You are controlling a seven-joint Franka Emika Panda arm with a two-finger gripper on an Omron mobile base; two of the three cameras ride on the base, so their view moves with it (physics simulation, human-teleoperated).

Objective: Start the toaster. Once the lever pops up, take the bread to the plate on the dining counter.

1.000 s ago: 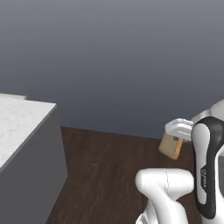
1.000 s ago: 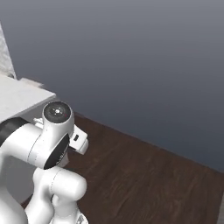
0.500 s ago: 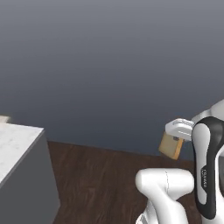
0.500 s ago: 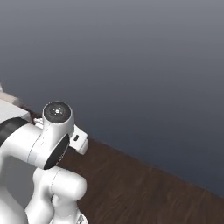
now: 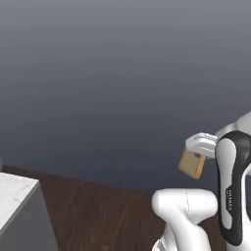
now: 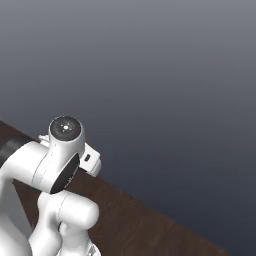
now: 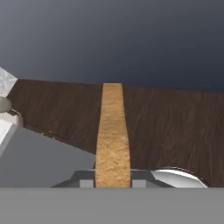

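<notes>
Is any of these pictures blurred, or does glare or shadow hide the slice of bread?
Left base view: sharp, flat even light, the square tan slice of bread clear at the gripper, no glare. Hand view: the slice seen edge-on, crisp, the dark wooden floor softly lit. Right base view: sharp, only a smooth grey gradient on the wall.

A plain blue-grey wall (image 5: pixel 108 73) fills most of the scene, paler toward the top and darker lower down, with no window or fitting on it. Below it runs a dark brown wooden plank floor (image 5: pixel 103 215), its boards also seen in the right base view (image 6: pixel 150 225) and the hand view (image 7: pixel 175 127). At the lower left stands the corner of a white marble counter (image 5: pixel 12 196) with faint grey veins over a flat grey side.
</notes>
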